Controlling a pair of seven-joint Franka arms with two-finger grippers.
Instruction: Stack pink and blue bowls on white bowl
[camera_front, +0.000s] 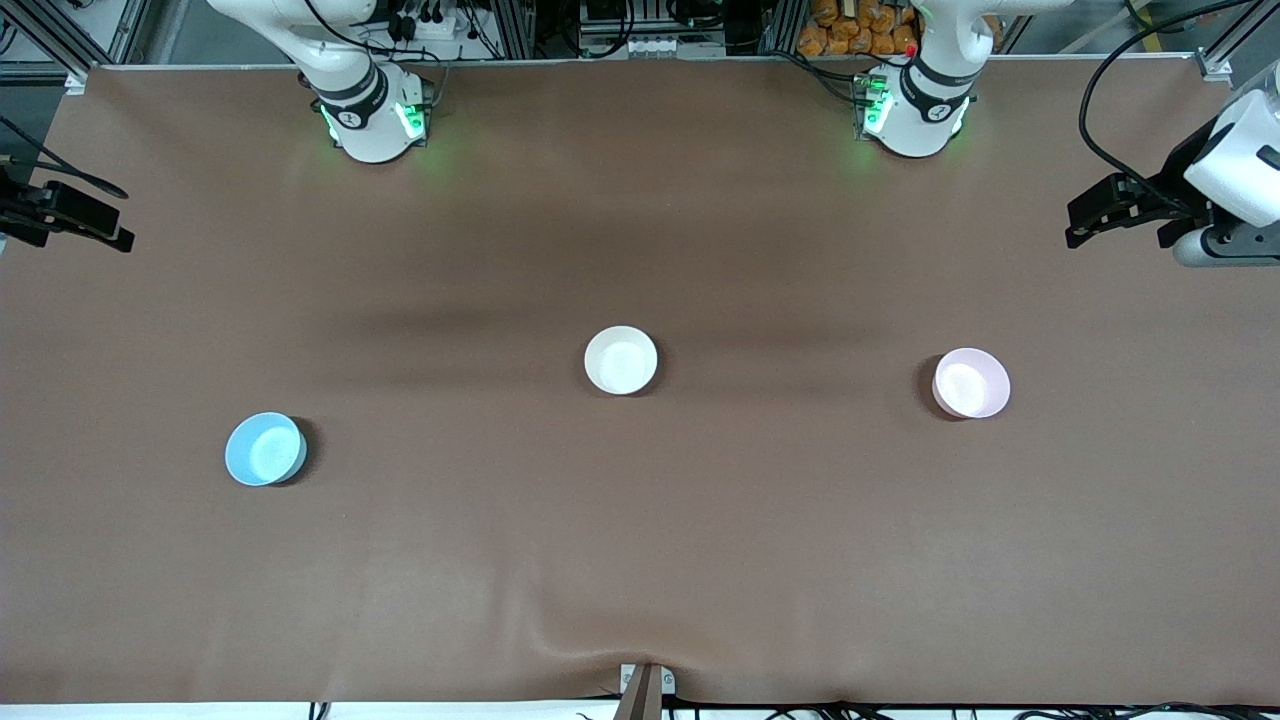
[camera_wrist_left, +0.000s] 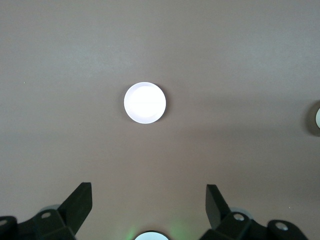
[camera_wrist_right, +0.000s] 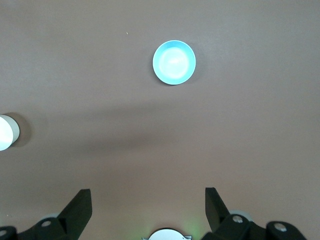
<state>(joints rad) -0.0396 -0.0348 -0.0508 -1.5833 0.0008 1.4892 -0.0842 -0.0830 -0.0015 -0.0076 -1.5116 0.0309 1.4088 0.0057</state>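
On the brown cloth (camera_front: 640, 560), three smooth round bowls; left hand (camera_wrist_left: 149, 202), right hand (camera_wrist_right: 148, 202) released.

right gripper (camera_front: 60, 215): half cut by the front view's edge
white bowl (camera_wrist_right: 6, 132): clipped (right wrist view)

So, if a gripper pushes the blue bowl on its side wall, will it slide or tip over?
The blue bowl would probably slide, not tip: it sits upright and looks low and wide. It seems thin, plain plastic and empty, so likely light and easy to knock away. The brown table cover looks matte, so it may drag slightly.
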